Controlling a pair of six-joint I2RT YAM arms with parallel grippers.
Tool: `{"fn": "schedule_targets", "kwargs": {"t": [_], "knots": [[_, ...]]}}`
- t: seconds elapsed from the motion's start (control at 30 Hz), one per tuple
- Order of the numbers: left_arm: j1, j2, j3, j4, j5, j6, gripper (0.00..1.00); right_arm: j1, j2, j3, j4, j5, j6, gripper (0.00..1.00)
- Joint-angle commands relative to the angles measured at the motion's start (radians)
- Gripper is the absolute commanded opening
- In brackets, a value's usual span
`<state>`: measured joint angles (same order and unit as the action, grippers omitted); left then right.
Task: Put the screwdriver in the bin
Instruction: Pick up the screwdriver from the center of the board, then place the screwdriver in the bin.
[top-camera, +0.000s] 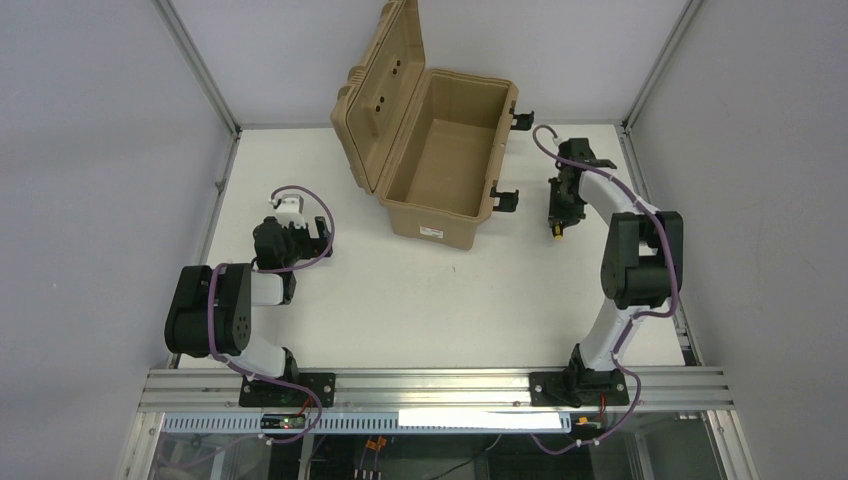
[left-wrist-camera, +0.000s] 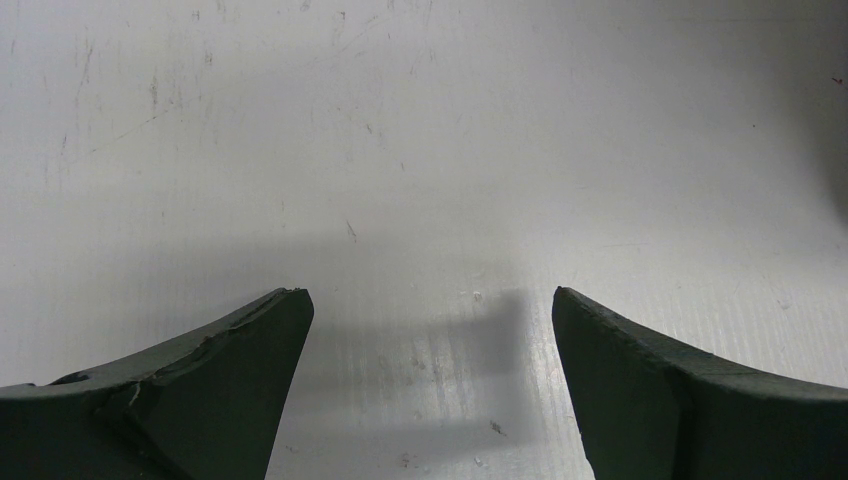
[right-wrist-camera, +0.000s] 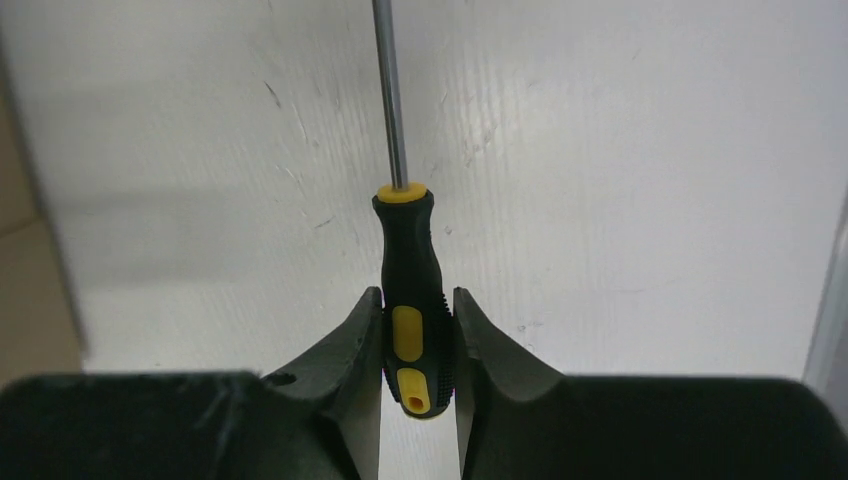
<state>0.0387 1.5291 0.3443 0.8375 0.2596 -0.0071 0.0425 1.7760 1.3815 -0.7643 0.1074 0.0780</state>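
Right end effector (right-wrist-camera: 415, 295) clamped on screwdriver (right-wrist-camera: 405, 240) handle, beside open bin (top-camera: 432, 222); left end effector (left-wrist-camera: 429, 291) agape

The screwdriver (right-wrist-camera: 405, 240) has a black handle with yellow patches and a yellow collar, and its metal shaft is grey. The fingers (right-wrist-camera: 345, 345) are dull green-black. The bin (top-camera: 430, 215) is tan, with black latches (top-camera: 505, 198) and a white label (top-camera: 431, 231). The table (top-camera: 420, 300) is white, flecked with dark scuffs. The cables (top-camera: 296, 187) are purple.
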Motion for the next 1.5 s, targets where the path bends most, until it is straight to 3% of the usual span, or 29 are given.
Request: {"fn": "schedule_targets", "kwargs": {"t": [0.0,0.4,0.63,0.97,1.3,1.47], "knots": [[-0.005,-0.02,0.01,0.029,-0.008,0.01,0.99,-0.005,-0.156,0.134,-0.071,0.054,0.016,0.0],[-0.004,-0.02,0.01,0.029,-0.008,0.009,0.99,-0.003,-0.223,0.499,-0.297,0.146,0.076,0.0],[-0.004,-0.02,0.01,0.03,-0.008,0.01,0.99,0.039,-0.212,0.62,-0.388,0.137,0.168,0.0],[-0.004,-0.02,0.01,0.029,-0.008,0.009,0.99,0.266,-0.127,0.736,-0.415,0.237,0.289,0.0],[-0.005,-0.02,0.01,0.029,-0.008,0.01,0.99,0.506,0.061,0.888,-0.397,0.368,0.357,0.0],[-0.005,-0.02,0.01,0.029,-0.007,0.009,0.99,0.566,0.147,0.944,-0.371,0.39,0.371,0.0]]}}
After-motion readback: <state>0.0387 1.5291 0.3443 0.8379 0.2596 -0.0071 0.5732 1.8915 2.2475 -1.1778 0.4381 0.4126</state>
